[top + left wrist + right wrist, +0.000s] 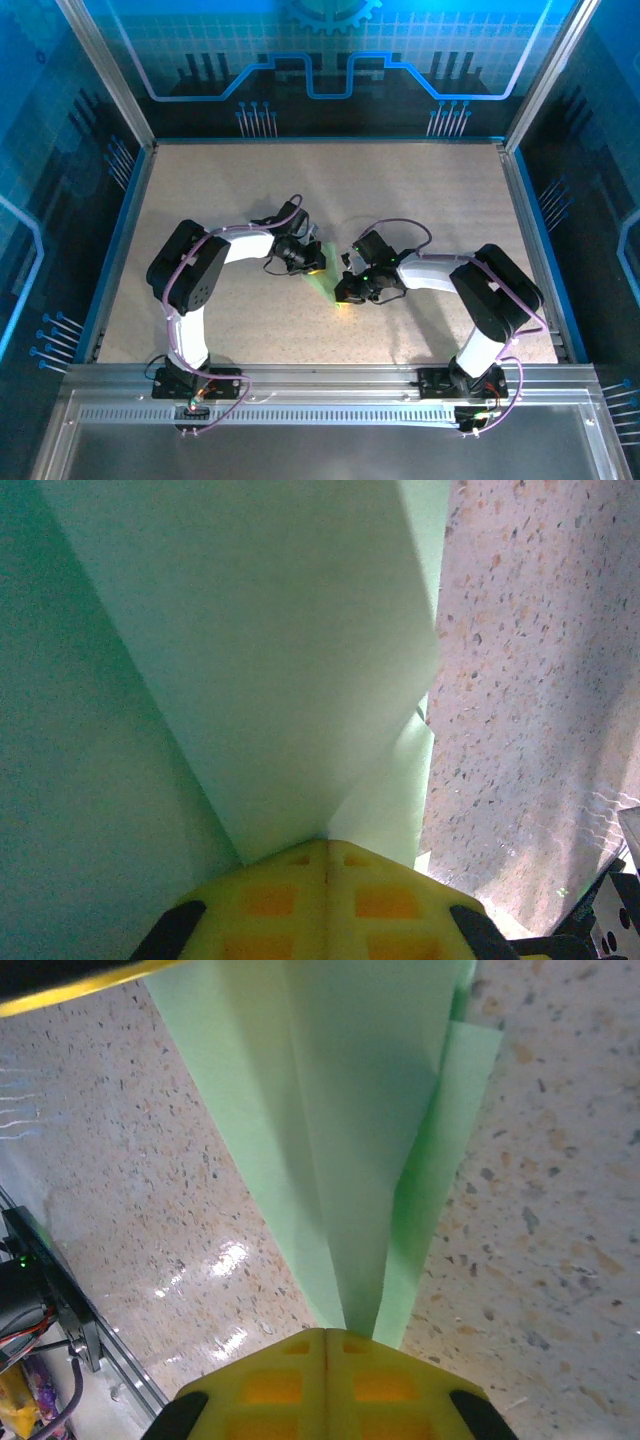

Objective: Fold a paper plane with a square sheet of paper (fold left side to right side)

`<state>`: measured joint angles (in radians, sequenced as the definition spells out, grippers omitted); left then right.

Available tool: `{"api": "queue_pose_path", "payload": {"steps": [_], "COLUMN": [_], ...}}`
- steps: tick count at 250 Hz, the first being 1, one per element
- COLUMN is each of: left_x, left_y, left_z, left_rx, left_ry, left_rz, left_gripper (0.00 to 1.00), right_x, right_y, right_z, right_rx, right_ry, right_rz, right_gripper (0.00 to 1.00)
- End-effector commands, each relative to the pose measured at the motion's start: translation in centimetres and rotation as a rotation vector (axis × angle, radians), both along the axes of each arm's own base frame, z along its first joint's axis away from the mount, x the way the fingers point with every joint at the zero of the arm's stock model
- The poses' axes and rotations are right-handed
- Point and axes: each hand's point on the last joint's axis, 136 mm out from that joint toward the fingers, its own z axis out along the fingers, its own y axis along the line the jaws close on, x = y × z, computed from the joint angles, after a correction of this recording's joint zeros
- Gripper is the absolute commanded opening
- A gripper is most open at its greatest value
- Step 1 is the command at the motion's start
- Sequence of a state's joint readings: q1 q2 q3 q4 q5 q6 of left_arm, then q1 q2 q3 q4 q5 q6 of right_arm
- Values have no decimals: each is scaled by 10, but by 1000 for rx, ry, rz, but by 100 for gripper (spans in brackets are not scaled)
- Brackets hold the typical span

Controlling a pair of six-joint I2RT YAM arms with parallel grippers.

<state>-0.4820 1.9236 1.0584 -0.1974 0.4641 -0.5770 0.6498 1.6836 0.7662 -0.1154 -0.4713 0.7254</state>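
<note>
The square sheet of paper is folded into a slim, pointed pale green paper plane (328, 281) with layered wings, lying between my two grippers at mid-table. My left gripper (318, 262) is at its far end; in the left wrist view its yellow fingertips (280, 880) are pressed together where the wide folded layers of the plane (280, 650) meet them. My right gripper (346, 296) is at the near end. There the plane (350, 1140) narrows to a point that runs in at the closed seam of the right gripper (327, 1332).
The speckled tabletop (400, 190) stretches wide behind and to both sides. A metal rail (320, 375) with both arm bases runs along the near edge. Blue walls enclose the table. Cables and a rail edge (40, 1300) lie at the lower left of the right wrist view.
</note>
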Motion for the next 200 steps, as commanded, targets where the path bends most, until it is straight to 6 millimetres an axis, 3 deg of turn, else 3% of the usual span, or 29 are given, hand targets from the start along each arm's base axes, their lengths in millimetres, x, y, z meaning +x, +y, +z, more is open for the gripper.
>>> {"api": "queue_pose_path", "payload": {"steps": [1,200], "left_x": [-28,-27], "left_y": [25,25], "left_z": [-41,-41], "left_rx": [145,145], "left_ry": [126,127], "left_rz": [24,21], "left_gripper": [3,3], "right_x": [-12,-22], "right_y": [-6,-9], "right_z": [-10,-20], "right_rx": [-43,-81], "right_ry": [30,63], "right_rz": [17,32], "right_gripper": [0,0]}}
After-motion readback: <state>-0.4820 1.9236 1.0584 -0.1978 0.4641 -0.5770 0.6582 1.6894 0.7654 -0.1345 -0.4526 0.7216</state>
